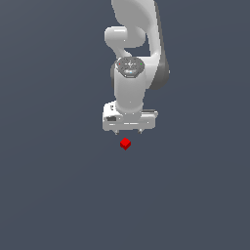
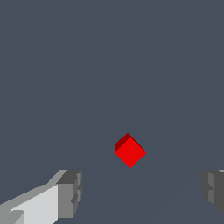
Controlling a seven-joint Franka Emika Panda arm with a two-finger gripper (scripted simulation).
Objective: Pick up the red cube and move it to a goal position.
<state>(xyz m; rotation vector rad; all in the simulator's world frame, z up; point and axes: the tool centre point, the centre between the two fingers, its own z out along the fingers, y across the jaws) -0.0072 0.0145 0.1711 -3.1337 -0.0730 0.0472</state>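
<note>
I have the red cube (image 1: 125, 144) sitting alone on the flat dark grey-blue floor (image 1: 53, 195), near the middle of the exterior view and turned so that one corner points toward that camera; it is tiny beside the arm, and nothing touches it; in the wrist view the red cube (image 2: 130, 151) shows as a diamond, its top face bright and one side face a darker red, and it lies out ahead of the fingertips rather than between them. Just behind it in the exterior view hangs the gripper (image 1: 129, 132), its white body broad and level, with two short dark fingers (image 1: 116, 131) poking down from its underside; the fingers stand wide apart, clear of the cube and holding nothing; on my wrist feed I see one grey pad (image 2: 70, 194) at one lower corner and the other at the opposite edge, with bare floor (image 2: 109, 65) across the gap. Above the gripper the white Panda arm (image 1: 129, 88) rises straight up, its wrist joint capped by a round grey disc, and the upper links run out of the frame at the top.
</note>
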